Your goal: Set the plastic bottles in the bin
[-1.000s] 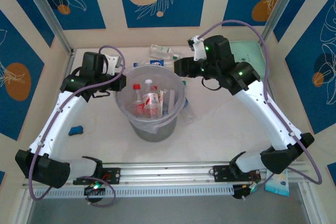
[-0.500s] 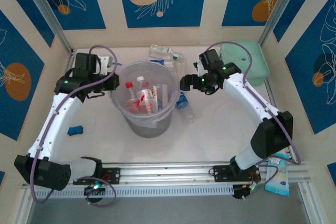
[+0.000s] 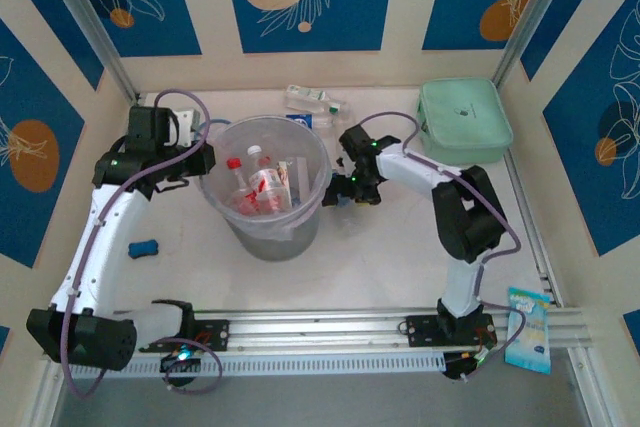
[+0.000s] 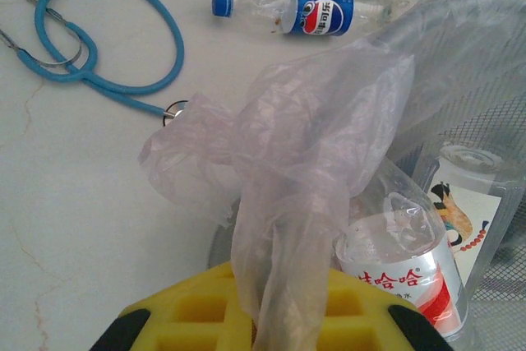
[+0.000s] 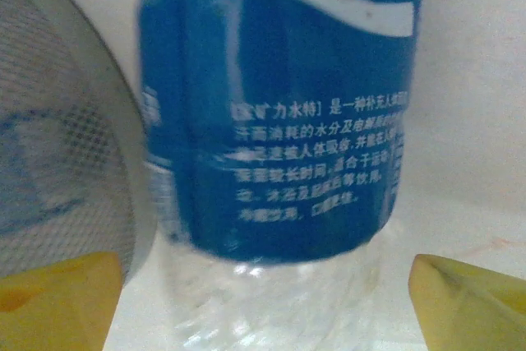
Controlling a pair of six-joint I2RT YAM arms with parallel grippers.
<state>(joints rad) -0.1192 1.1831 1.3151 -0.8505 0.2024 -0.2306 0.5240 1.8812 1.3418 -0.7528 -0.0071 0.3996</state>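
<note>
Bin [image 3: 270, 237] mid-table, several bottles [image 3: 265, 187] inside; left gripper [image 4: 263, 318] pinched tight on bin liner [image 4: 312, 145]; right gripper [image 5: 263, 302] spread wide astride blue-label bottle [image 5: 279, 121] lying against bin wall, nothing held; risk: closing finger catches wall, slick bottle squirts aside; far bottle [image 4: 288, 10] lies beyond.

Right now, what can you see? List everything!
Bin: one, greyish-clear, table middle.
Bottles in bin: at least three, clear.
Blue-label bottle: one, beside bin's right.
Pepsi bottle: one, blue cap, behind bin.
Green-label bottle: one, far edge.
Stethoscope: one, blue, by Pepsi bottle.
Box: one, mint-green, far right.
Small blue object: one, near left.
Packet: one, blue-white, near right rail.
Plastic liner: one, clear, in left pincer.
Left pincer: shut on liner.
Right pincer: open, straddling blue-label bottle.
</note>
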